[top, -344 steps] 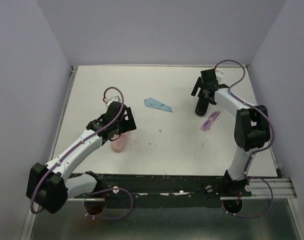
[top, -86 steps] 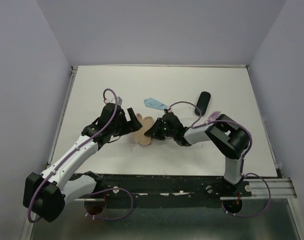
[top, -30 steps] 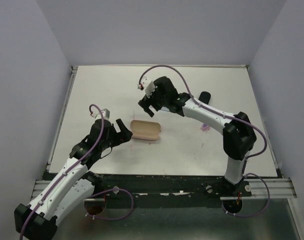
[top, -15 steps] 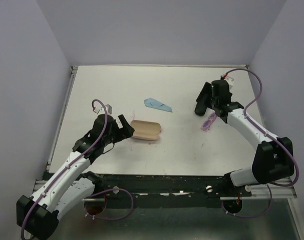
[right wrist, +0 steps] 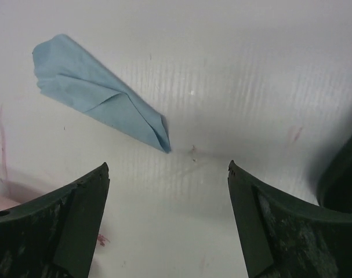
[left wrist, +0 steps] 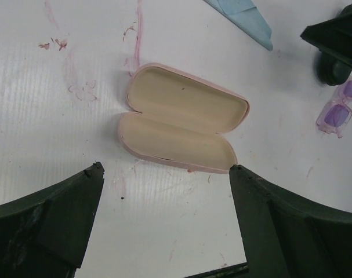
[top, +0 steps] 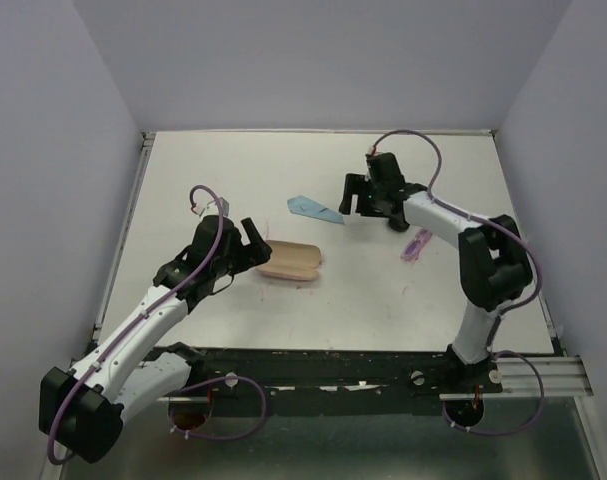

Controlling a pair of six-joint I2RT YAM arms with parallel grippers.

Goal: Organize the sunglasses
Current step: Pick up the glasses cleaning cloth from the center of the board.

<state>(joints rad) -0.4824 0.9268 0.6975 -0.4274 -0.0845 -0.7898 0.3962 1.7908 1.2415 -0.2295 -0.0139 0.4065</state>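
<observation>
Right gripper [right wrist: 167, 174], jaws apart and empty, swung in toward blue cloth [right wrist: 100, 92] behind pink case [left wrist: 181, 119]. Left gripper [left wrist: 164, 169], spread and empty, faced open, empty case. Purple sunglasses [left wrist: 338, 108] lay right of it, unpacked.

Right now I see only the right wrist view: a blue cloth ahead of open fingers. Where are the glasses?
Observer: The pink-purple glasses lie flat behind your right gripper, beside the black case, on its side toward the arm bases.
Operator: Is there a case ready for them?
Observer: Yes. The pink case lies open and empty, right in front of the open left gripper.
</observation>
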